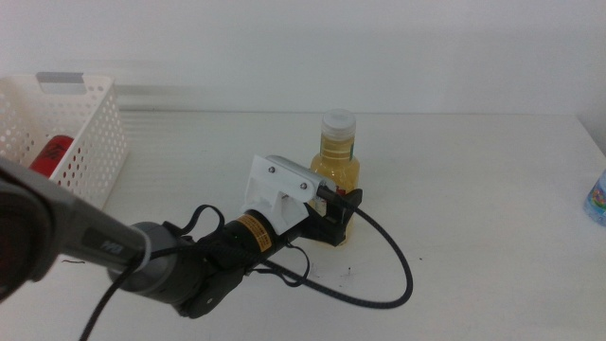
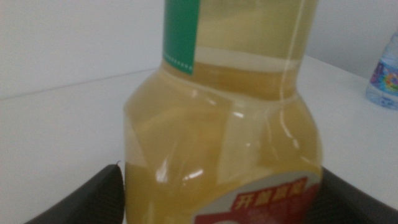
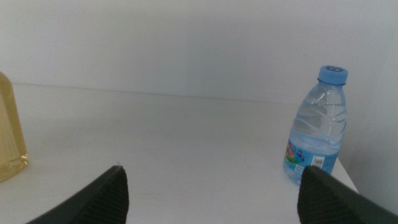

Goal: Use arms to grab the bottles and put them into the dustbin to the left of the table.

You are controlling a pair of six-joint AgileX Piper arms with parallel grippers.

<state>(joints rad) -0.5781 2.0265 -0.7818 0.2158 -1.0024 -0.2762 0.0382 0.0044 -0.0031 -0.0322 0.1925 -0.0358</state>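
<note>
Both jaws of the left gripper [image 1: 343,210] flank the upright juice bottle [image 1: 337,161].

The lower part of the yellow juice bottle [image 1: 337,163] is hidden in the middle view behind the left gripper [image 1: 343,210], and in the left wrist view its cap and base are cut off by the picture's edges. The red soda can [image 1: 49,155] is largely screened by the perforated wall of the dustbin [image 1: 90,142], whose left part is cut off. Only a sliver of the water bottle [image 1: 597,200] is seen at the right edge of the middle view.
</note>
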